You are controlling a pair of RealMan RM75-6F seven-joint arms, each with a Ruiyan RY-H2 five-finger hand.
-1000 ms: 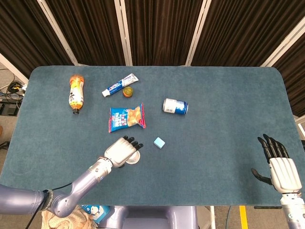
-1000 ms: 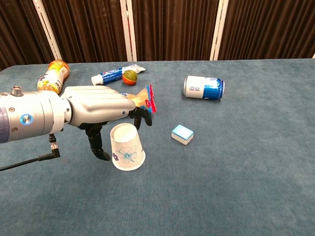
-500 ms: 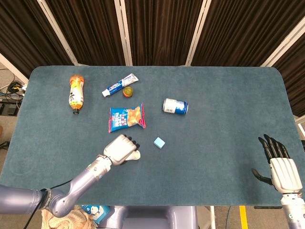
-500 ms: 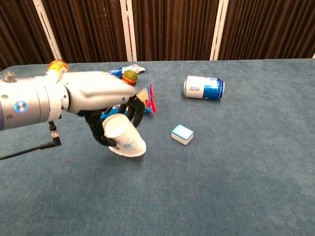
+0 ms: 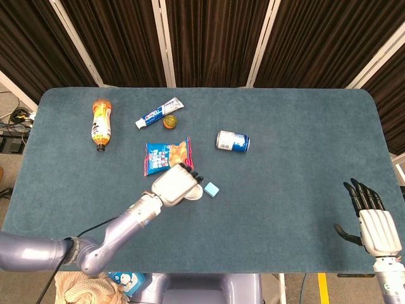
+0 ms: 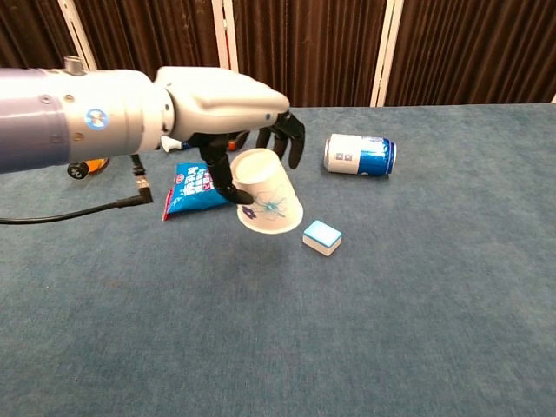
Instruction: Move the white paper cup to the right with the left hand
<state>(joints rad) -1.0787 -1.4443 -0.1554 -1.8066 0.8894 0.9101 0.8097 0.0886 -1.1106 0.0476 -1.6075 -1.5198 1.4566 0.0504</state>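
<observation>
The white paper cup [image 6: 265, 193], printed with a small flower, hangs upside down and tilted above the table, held from above by my left hand [image 6: 234, 109]. In the head view my left hand [image 5: 174, 184] covers most of the cup [image 5: 196, 191], and only the rim edge peeks out at its right. The cup is just left of a small light-blue block [image 6: 322, 237]. My right hand [image 5: 371, 220] rests at the table's near right corner, fingers spread, holding nothing; the chest view does not show it.
A blue snack bag [image 5: 168, 156] lies just behind my left hand. A blue can [image 5: 233, 141] lies on its side further right. A toothpaste tube [image 5: 158, 113], a small orange ball [image 5: 169, 121] and an orange bottle [image 5: 101, 123] sit at the far left.
My left hand closed on the cup, lifted it off the table and carried it right and away, toward the blue block. The right hand stayed put.
</observation>
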